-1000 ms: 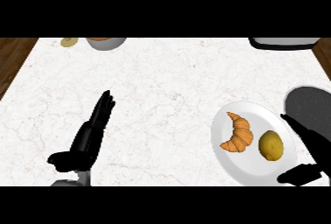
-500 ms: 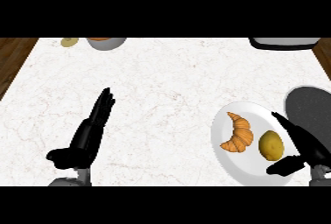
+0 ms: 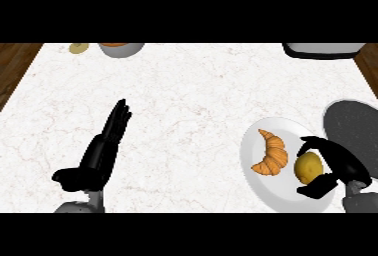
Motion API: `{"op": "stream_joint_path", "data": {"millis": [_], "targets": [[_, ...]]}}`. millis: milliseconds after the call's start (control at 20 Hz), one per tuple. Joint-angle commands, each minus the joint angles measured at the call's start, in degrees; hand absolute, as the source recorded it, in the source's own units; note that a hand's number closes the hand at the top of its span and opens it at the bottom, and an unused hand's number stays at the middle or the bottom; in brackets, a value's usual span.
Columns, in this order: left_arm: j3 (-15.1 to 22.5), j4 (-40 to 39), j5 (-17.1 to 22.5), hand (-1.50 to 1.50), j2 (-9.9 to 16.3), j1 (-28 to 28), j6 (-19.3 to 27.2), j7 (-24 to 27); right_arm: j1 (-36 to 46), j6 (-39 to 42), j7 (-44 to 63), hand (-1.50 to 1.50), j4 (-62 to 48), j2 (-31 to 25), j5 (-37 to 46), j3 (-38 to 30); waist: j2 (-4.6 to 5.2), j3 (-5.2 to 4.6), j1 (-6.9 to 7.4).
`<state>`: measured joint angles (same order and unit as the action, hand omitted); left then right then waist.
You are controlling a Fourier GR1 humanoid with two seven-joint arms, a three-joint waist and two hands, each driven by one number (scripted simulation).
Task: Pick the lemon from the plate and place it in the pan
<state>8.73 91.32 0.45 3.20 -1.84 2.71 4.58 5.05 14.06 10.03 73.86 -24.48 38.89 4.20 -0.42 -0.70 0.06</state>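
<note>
The lemon (image 3: 308,167) sits on the right half of the white plate (image 3: 275,200), at the near right of the counter (image 3: 192,100), its long axis running roughly near to far. The right hand (image 3: 341,165) is at it from the right, fingers curving over its far end and thumb at its near end, bracketing it; a closed grasp isn't evident yet. A croissant (image 3: 270,153) shares the plate, just left of the lemon. The pan (image 3: 356,125) lies just right of the plate and looks bare. The left hand (image 3: 100,152) rests flat, fingers straight, well to the left.
</note>
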Motion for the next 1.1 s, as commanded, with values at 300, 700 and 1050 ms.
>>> {"op": "stream_joint_path", "data": {"millis": [300, 700, 1050], "targets": [[-0.39, -3.87, -0.78, 0.00, -1.52, 0.61, -0.55, 3.30, 0.65, -7.52, -4.42, 1.50, -3.85, 2.58, 6.37, -0.59, 0.43, 0.69, -0.05], [-1.27, 2.71, 0.64, 0.00, 0.57, 1.67, -1.84, -1.50, 1.46, -14.07, 13.76, 1.50, 10.58, 12.17, 14.57, 3.31, 0.23, 0.65, 0.21], [-0.54, -0.78, -1.32, 0.00, -0.50, 3.56, -0.96, 3.46, 2.61, -18.80, 26.66, 1.50, 22.69, 15.58, 28.68, 8.26, 0.21, 0.64, -0.23]]}}
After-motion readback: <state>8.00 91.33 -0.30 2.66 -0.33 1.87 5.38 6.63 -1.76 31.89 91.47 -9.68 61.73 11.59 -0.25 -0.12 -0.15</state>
